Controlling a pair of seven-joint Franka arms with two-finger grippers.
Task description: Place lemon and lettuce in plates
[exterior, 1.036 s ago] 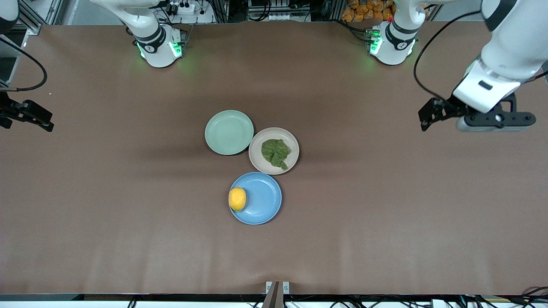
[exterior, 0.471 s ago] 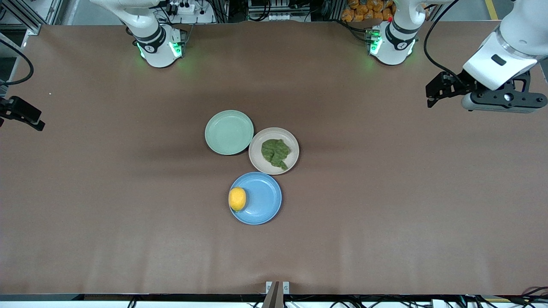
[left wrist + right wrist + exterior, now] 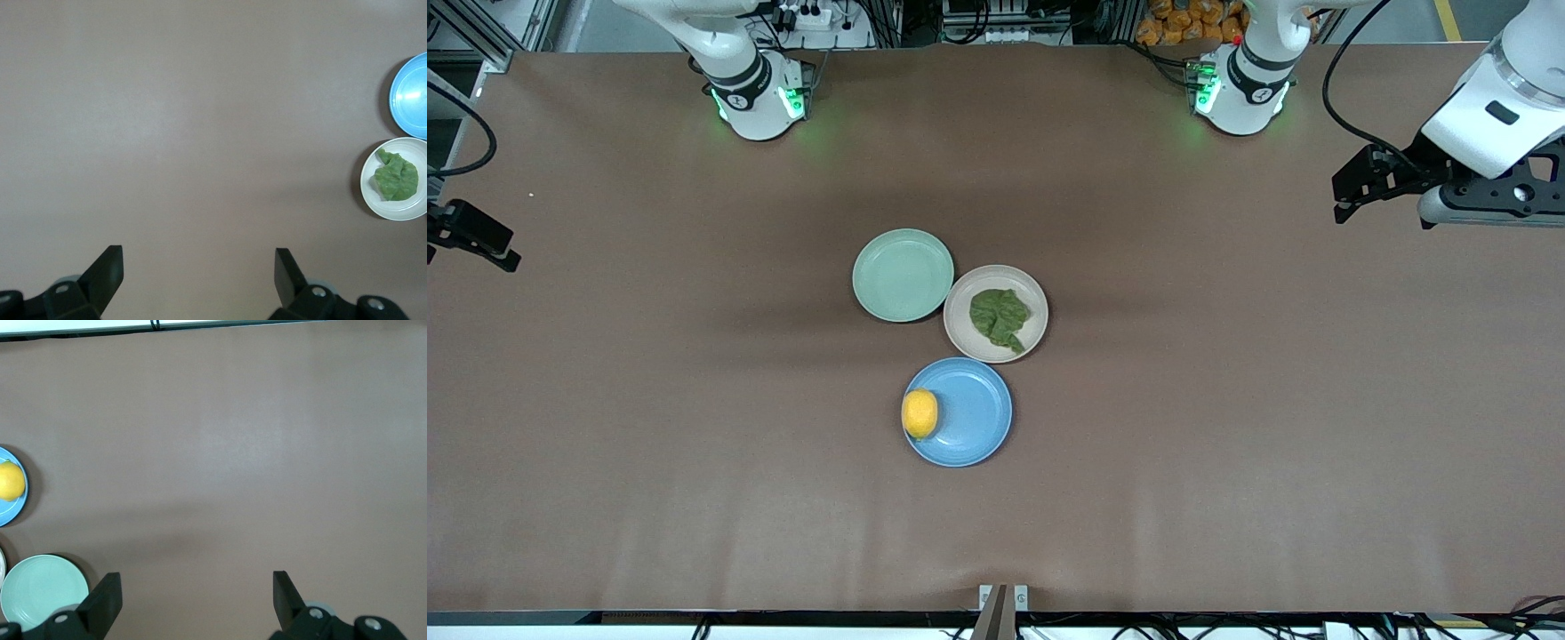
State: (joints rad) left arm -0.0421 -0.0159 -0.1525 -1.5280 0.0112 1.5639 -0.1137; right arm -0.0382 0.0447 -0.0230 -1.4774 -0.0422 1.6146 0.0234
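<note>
Lemon (image 3: 919,414) on the blue plate (image 3: 974,427), lying at the rim toward the right arm's end of the table; lettuce (image 3: 999,318) near the middle of the beige plate (image 3: 963,331), which sits just beside the blue plate and farther from the front camera. A mint plate (image 3: 902,275) with nothing on it touches or nearly touches the beige one. Both items appear placed, so the task reads as complete or nearly so. Left gripper (image 3: 199,277) hangs over bare table (image 3: 1227,444) toward the left arm's end, well apart from the plates, its fingers (image 3: 107,273) spread wide and holding nothing. Right gripper (image 3: 196,599) hangs over bare table at the right arm's end, fingers (image 3: 105,597) likewise spread and empty; in the front view only its edge shows. Handling, as judged: the lemon looks firm, smooth and rounded, likely to roll and to slip from a shallow pinch, so it is best taken across its short axis at the widest part. Its seat at the rim suggests a nudge could tip it off the plate. The lettuce looks light, limp and crumpled; it would bend rather than resist, tear if squeezed hard, and is best pinched at a thick fold near its middle or at the stem.
</note>
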